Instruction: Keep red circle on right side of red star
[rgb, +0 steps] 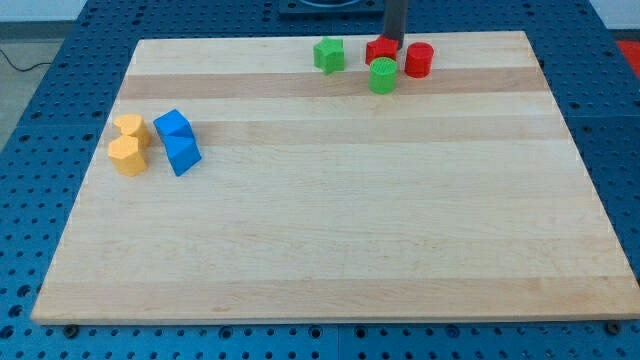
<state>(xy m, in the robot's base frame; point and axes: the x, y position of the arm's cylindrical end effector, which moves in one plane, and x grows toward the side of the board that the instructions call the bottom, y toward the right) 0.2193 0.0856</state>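
Note:
The red circle (418, 60) stands near the view's top edge of the wooden board (330, 220), just right of the red star (379, 50). My tip (392, 46) comes down from the view's top and sits at the red star's upper right, between the star and the circle, partly hidden by the star. A green circle (383, 75) touches the red star from below. A green star (328, 54) lies to the left of the red star, apart from it.
At the view's left, a yellow heart-like block (130, 128) and a yellow hexagon (127, 155) sit beside two blue blocks (173, 125) (183, 154). The board lies on a blue perforated table (40, 100).

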